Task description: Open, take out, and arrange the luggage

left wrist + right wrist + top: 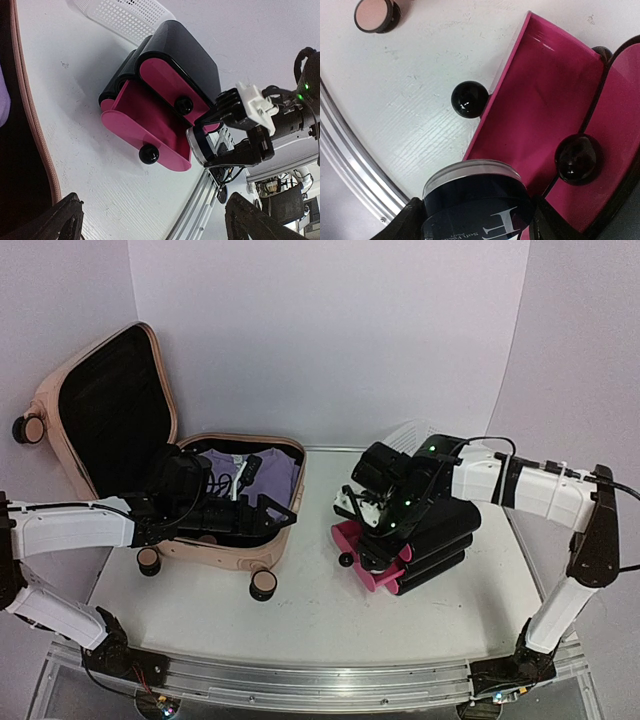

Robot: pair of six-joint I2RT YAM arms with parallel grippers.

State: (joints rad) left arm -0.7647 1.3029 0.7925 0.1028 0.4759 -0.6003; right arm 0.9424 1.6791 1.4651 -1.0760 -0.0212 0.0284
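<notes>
Left of centre on the white table, shows the luggage, a large pale pink hard-shell suitcase with rounded corners and black fabric lining. Lies open, lower shell flat on the tabletop, lid raised and leaning back towards the left wall. Holds in the lower shell a folded lilac garment. Carries pink-and-black wheels along the near side.

Above the lower shell's right rim, shows the left gripper, jaws spread wide, gripping nothing.

Right of the suitcase and apart from it, shows a black-and-magenta plastic drawer organiser with rounded tiers. Has one magenta drawer pulled out, with a round glossy black knob on its front.

Over that drawer's near corner, shows the right gripper, fingers closed against the sides of a dark round jar with a silvery rim and pale lettering.

Behind the organiser, close against it or touching (cannot tell which), shows a white mesh plastic basket.
</notes>
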